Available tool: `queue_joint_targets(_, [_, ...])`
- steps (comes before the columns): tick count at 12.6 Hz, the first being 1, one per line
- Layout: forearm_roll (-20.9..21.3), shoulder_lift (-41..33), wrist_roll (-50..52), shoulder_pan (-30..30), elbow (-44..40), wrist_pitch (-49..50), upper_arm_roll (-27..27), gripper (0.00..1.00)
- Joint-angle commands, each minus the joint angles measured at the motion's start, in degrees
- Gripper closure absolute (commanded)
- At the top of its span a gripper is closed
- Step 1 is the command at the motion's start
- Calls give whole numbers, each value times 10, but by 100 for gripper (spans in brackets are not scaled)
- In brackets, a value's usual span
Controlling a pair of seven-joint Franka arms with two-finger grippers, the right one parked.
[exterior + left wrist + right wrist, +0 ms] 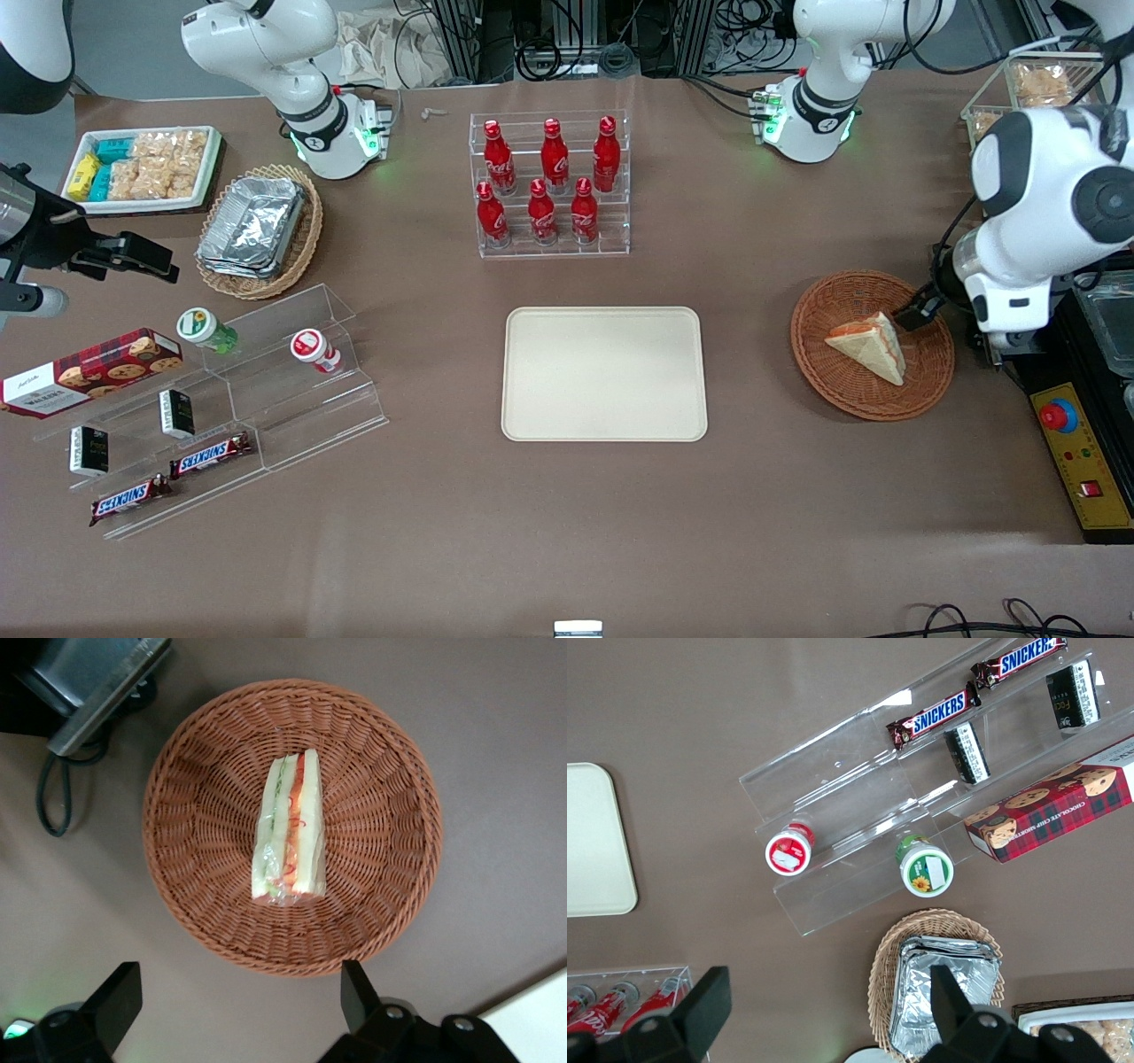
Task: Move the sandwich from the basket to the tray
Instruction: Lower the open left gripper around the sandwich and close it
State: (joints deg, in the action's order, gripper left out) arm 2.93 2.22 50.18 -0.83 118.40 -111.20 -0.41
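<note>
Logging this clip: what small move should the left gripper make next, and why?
Probably lower straight down. The gripper hangs open above the basket, the sandwich lies untouched inside, and the tray holds nothing, so closing in for a grasp seems next.

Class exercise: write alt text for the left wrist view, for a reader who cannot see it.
A wrapped sandwich lies in a round reddish-brown wicker basket on a brown table, seen from straight above. The open gripper hovers over the basket's rim, both dark fingers apart and touching nothing.
</note>
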Motion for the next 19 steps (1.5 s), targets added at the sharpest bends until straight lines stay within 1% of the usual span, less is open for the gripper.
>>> queue_joint_targets(1, [-6,9,17,-1,28,-46,0,0])
queue_joint_targets(4, [-9,16,17,0,66,-106,2,0])
queue_joint_targets(7, [-24,38,19,1,68,-131,8,0])
queue_joint_targets(15, [-25,82,19,1,80,-187,19,0])
queue_joint_targets(17, [-38,94,19,1,80,-195,20,0])
queue_joint_targets(19, [-42,102,19,1,83,-202,20,0])
